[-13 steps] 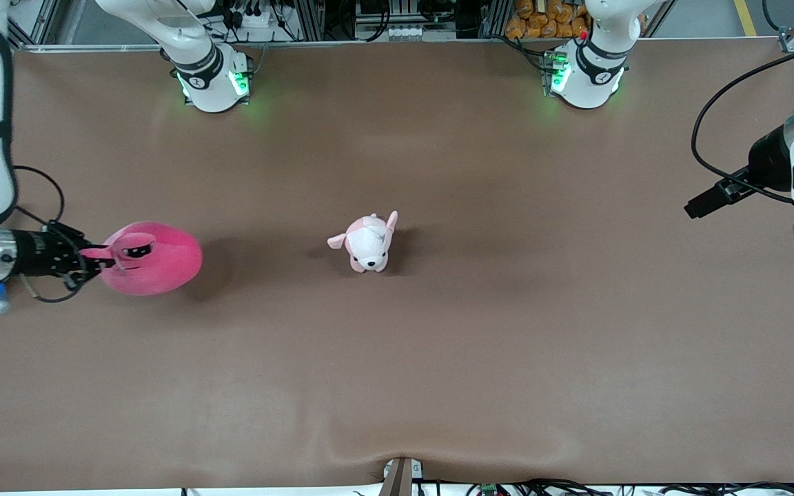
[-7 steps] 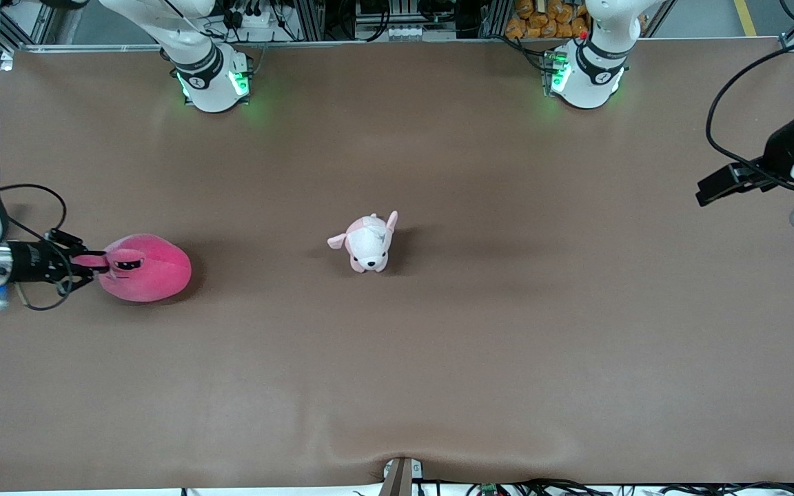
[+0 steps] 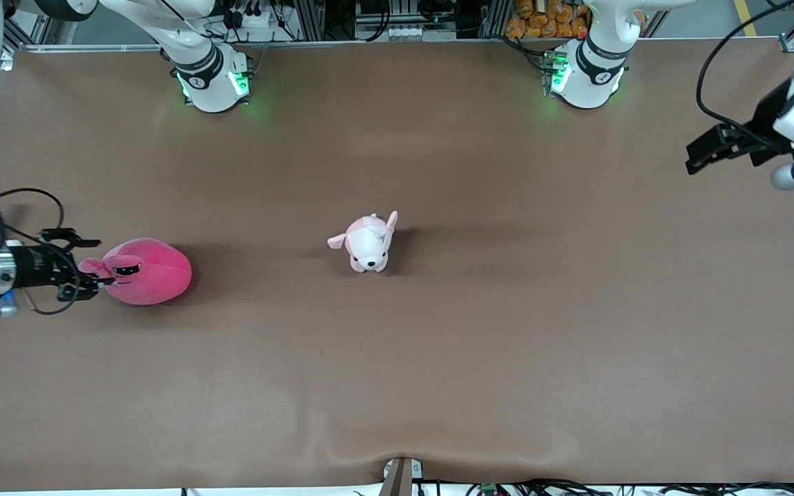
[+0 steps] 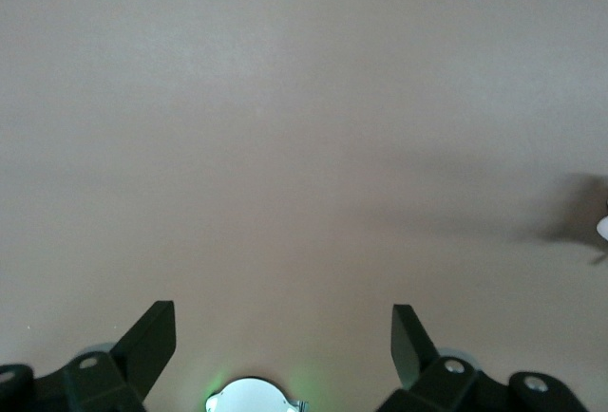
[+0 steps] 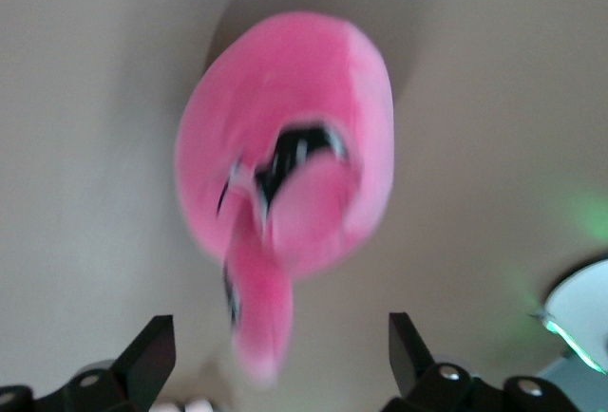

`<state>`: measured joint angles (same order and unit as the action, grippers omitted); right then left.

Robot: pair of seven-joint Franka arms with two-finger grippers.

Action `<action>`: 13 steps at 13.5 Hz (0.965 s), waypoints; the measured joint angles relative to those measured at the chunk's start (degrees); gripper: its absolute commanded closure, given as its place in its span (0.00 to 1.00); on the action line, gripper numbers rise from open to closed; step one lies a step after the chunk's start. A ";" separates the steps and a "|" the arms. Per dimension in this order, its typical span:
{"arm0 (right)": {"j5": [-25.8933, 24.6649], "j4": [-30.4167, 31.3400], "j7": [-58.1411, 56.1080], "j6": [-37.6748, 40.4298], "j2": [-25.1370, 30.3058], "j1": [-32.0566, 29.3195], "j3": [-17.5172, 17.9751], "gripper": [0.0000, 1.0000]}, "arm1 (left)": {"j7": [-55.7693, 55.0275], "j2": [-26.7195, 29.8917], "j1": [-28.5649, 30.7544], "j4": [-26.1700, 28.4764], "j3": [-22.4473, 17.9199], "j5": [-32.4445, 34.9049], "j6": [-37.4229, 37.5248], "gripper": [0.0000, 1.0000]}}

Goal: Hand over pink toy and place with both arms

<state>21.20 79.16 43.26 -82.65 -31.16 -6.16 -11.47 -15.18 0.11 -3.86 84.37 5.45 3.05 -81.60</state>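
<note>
Plush hot-pink toy (image 3: 145, 271), round, droopy-lidded (stalked eyes toward me), lies on brown tabletop (image 3: 438, 344) at my right arm's end. Right end effector (image 3: 83, 269) spread wide, above it. Left end effector (image 3: 704, 148) spread, aloft, waiting.

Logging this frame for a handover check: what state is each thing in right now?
pink toy: resting on the table at the right arm's end, released.
right gripper: jaws open, above the toy's eye stalks.
left gripper: jaws open, empty, over the left arm's end, waiting.
puppy plush: standing upright mid-table, untouched.
</note>
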 measured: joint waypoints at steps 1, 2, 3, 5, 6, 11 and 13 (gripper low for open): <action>0.09 -3.78 -0.12 3.75 0.49 0.23 0.40 0.00 | 0.00 1.38 -0.61 1.19 -0.23 0.00 0.00 0.00; 0.14 -7.33 -0.12 7.40 1.08 0.73 0.95 0.00 | 0.00 2.83 -0.78 2.49 -0.34 0.00 0.00 0.00; 0.17 -10.34 -0.09 10.23 1.63 1.62 1.34 0.00 | 0.00 4.23 -0.65 3.96 -0.50 0.00 -0.02 0.00; 0.09 -15.00 -0.05 12.76 3.17 4.78 1.48 0.00 | 0.11 6.11 -0.25 5.93 -0.95 0.00 -0.23 0.00; -0.08 -16.41 -0.04 12.90 4.34 6.55 1.48 0.00 | 0.31 6.49 -0.15 6.02 -1.08 0.00 -0.32 0.00; -9.04 -19.75 -3.76 16.12 11.13 12.30 1.71 0.00 | 5.07 7.00 0.52 6.29 -1.86 0.00 -0.38 0.00; -15.41 -20.19 -15.87 18.03 14.45 16.10 1.84 0.00 | 5.63 6.96 0.52 6.43 -1.86 -0.03 -0.38 0.00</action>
<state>5.79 58.97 27.39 -64.63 -16.70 9.94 -9.62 -9.55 7.07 -3.34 90.80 3.59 3.02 -81.98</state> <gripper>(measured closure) 0.000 0.000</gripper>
